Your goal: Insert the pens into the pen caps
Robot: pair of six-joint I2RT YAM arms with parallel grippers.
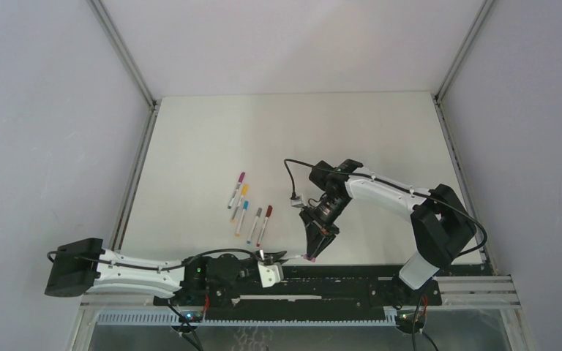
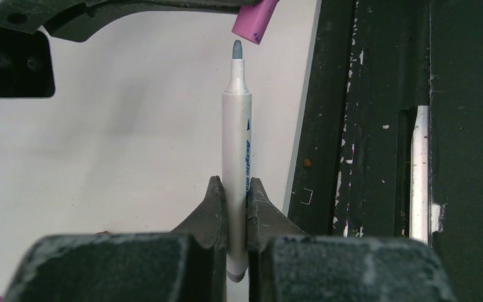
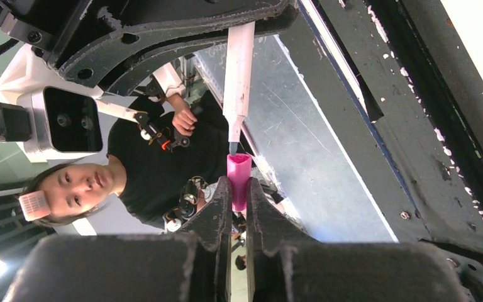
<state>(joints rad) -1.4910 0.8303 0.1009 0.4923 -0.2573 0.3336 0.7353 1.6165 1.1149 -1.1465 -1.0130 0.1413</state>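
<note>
**Pink Cap, Blue-Grey Tip, Five Colours on White**

The pen [image 2: 236, 157] has a pale grey-white barrel with blue lettering and a dull blue-grey tip. The cap [image 3: 239, 173] is bright pink. On the white table [image 1: 190, 139], five white pens [image 1: 242, 217] carry magenta, orange-yellow, blue, grey and dark red ends. The rail [image 2: 377, 126] is black, flecked white.

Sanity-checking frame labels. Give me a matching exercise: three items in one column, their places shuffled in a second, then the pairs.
Column 1
1. bare-tipped pen
2. pink cap
3. five other pens

Column 2
A. lying loose on the table
B. clamped in the right gripper
C. clamped in the left gripper

Pairs: 1-C; 2-B; 3-A
</note>
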